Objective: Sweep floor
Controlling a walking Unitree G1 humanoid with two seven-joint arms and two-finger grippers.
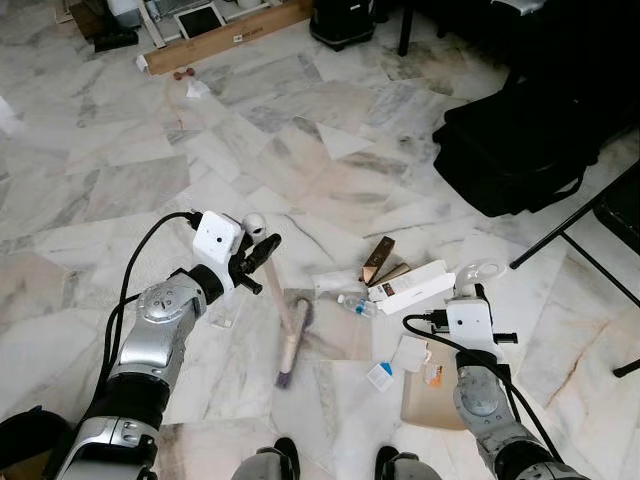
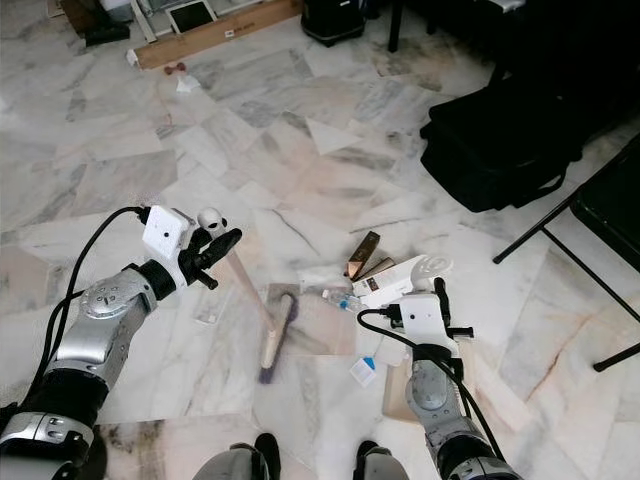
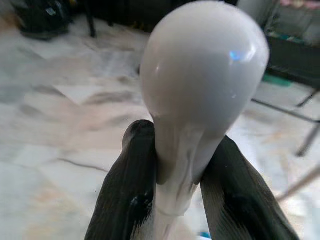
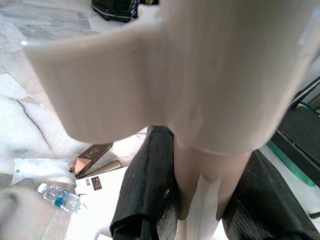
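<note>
My left gripper (image 1: 262,250) is shut on the top of a brush handle (image 3: 172,165), just under its white knob (image 3: 202,75). The handle slants down to purple bristles (image 1: 285,372) resting on the marble floor. My right gripper (image 1: 470,292) is shut on the pale upright handle (image 4: 205,185) of a beige dustpan (image 1: 432,408), which lies flat on the floor at my right. Between brush and pan lies litter: two brown boxes (image 1: 378,258), a white carton (image 1: 412,287), a small plastic bottle (image 1: 356,304), a clear wrapper (image 1: 330,285) and small white packets (image 1: 410,352).
A black bag (image 1: 520,150) sits on the floor at the far right, with black chair legs (image 1: 570,228) beside it. A long cardboard box (image 1: 230,35) lies along the far edge. My own feet (image 1: 285,458) stand just behind the bristles.
</note>
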